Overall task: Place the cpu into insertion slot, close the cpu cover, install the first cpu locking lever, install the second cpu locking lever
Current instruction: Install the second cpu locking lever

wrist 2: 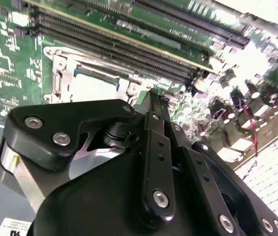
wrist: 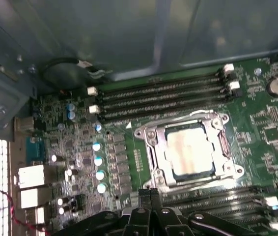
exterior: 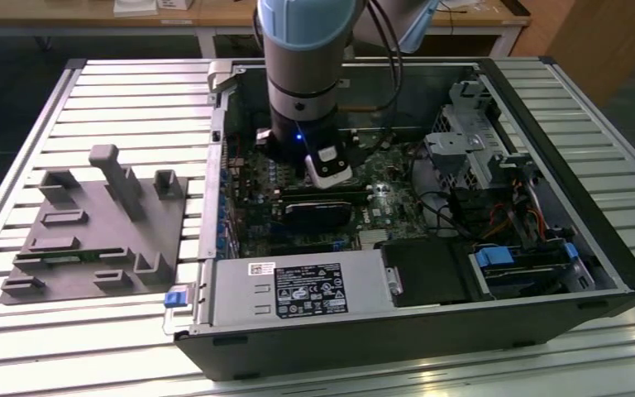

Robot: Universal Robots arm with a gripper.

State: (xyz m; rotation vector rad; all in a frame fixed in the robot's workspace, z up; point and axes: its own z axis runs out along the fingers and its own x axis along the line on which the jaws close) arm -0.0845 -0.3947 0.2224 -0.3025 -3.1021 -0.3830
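Pincer point(wrist: 150, 192) fingers meet tip to tip in the first wrist view, pressed together with nothing between them, so you are carrying nothing. Your closed tips hang just beside the near edge of the insertion slot point(wrist: 188, 150), low over the green motherboard point(wrist: 271, 132). In that slot you can see the cpu point(wrist: 190, 151) already seated, its pale metal top showing through the open window of the cpu cover point(wrist: 154, 147), which lies flat down around it. Whether the locking levers along the socket's sides are latched you cannot tell from here. Long black memory slots point(wrist: 163, 98) run along both sides of the socket. In the exterior view your arm point(exterior: 304, 74) reaches straight down into the open computer case point(exterior: 538, 165), which lies on its side on the slatted table point(exterior: 130, 99). A grey fixture block point(exterior: 92, 227) sits on the table towards the exterior view's left edge, right beside the case.
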